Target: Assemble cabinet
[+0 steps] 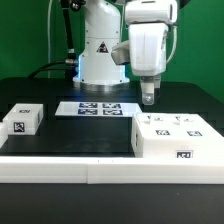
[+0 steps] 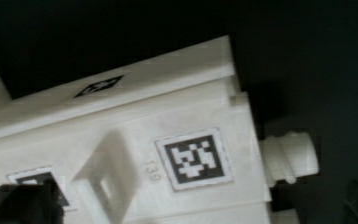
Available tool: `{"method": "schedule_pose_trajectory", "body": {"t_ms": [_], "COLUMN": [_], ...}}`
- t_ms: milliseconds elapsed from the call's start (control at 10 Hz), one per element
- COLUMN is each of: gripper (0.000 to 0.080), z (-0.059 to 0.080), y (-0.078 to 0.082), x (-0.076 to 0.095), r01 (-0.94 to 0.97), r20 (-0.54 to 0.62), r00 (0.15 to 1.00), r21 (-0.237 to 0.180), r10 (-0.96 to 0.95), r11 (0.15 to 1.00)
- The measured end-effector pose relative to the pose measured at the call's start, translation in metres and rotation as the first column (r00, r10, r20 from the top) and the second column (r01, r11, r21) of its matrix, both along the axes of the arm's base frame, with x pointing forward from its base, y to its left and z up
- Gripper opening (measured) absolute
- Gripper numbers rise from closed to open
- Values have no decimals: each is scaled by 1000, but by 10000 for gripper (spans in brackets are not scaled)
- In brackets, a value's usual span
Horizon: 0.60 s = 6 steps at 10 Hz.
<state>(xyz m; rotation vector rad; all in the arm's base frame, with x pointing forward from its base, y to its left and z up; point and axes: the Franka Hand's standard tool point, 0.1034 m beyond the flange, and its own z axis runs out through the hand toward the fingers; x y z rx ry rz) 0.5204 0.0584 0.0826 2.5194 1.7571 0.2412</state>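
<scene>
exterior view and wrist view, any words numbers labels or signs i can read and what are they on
No readable words, brands or numbers in either view.
Black triangle warning sign on the white robot base: symbol too small to read.
Square black-and-white marker tags, patterns not text: on the large white boxy plastic cabinet case, the small white tagged block and the flat white marker board.

From my station I see the black counter filling the middle of the scene. The marker board lies flat on it toward the far side, near the centre, with its tags in two rows. A long white border rail runs left to right along the counter's near edge. A green backdrop stands behind everything.
</scene>
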Motion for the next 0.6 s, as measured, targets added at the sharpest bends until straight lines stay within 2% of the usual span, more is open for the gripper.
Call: {"method": "schedule_pose_trajectory", "body": {"t_ms": [400, 600], "gripper": [797, 797], "z": [-2, -2], "y": [0, 1], "x": [-2, -2], "r01": [58, 231], "r20": [-5, -15], "r00": [998, 973], "r21": [11, 45], "r10": [-58, -231], "r11": [998, 972]}}
